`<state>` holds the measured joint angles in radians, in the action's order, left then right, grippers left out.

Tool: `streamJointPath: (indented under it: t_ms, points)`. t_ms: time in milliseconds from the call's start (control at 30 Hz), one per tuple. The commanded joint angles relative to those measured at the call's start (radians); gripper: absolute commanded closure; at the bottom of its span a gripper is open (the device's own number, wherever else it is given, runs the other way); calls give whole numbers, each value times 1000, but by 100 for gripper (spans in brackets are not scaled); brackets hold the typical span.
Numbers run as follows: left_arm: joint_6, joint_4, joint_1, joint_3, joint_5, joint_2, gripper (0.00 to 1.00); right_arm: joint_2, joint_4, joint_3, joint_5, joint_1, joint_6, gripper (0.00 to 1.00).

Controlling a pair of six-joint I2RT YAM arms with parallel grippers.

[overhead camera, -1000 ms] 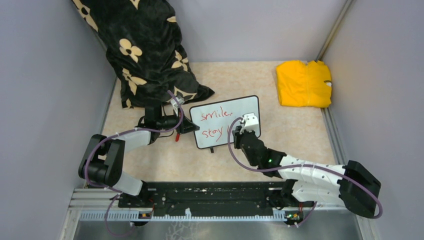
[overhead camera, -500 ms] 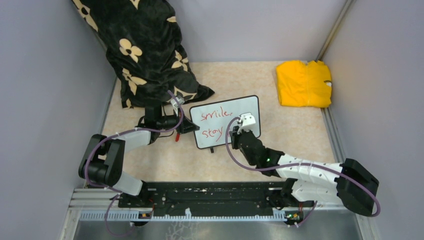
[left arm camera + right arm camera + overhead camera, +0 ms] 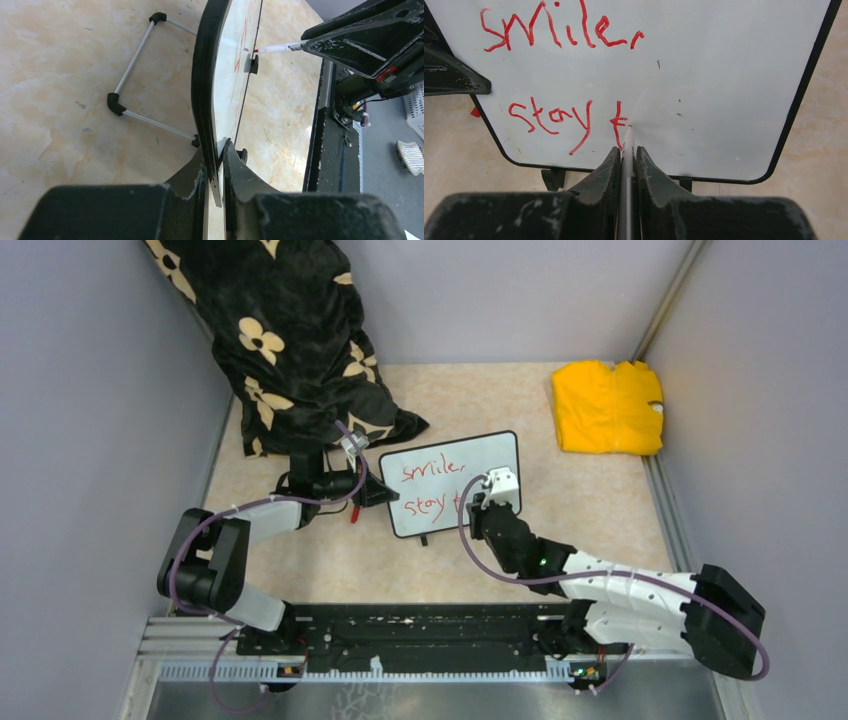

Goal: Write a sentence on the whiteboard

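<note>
The whiteboard [image 3: 470, 465] stands tilted on the table's middle; it fills the right wrist view [image 3: 724, 75] and shows edge-on in the left wrist view [image 3: 202, 75]. The sentence [image 3: 559, 75] reads "smile," above "stay" in red, with a fresh cross-shaped stroke [image 3: 617, 122] after it; it also shows from above [image 3: 432, 471]. My left gripper [image 3: 385, 495] [image 3: 216, 165] is shut on the board's left edge. My right gripper [image 3: 478, 502] [image 3: 627, 152] is shut on a marker [image 3: 627, 150] with its tip touching the board by that stroke; the marker also shows in the left wrist view [image 3: 280, 48].
A black cloth with cream flowers [image 3: 290, 340] hangs over the back left. A folded yellow cloth [image 3: 608, 405] lies at the back right. Grey walls close in on both sides. The board's wire stand [image 3: 137, 65] rests behind it.
The right gripper with the marker shifted left and back right along the lower line. A new red stroke shows after "stay". The left arm and board have not moved.
</note>
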<state>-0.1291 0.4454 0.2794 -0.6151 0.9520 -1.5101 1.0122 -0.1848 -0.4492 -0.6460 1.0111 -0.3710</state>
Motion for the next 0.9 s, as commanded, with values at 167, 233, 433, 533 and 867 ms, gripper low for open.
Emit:
streamJointPath:
  t_ms: [167, 233, 433, 533, 867]
  points:
    - [117, -95, 20, 15, -145, -55, 100, -115, -64, 16, 0, -12, 7, 100]
    - [117, -94, 20, 15, -146, -55, 100, -107, -62, 5, -10, -12, 16, 100]
    - [118, -96, 23, 15, -146, -53, 100, -67, -82, -19, -14, -18, 20, 100]
    - [118, -97, 23, 16, -146, -53, 100, -42, -90, -28, -13, -20, 20, 100]
    - [119, -97, 23, 14, -145, -52, 100, -10, -113, -22, -10, -36, 15, 100]
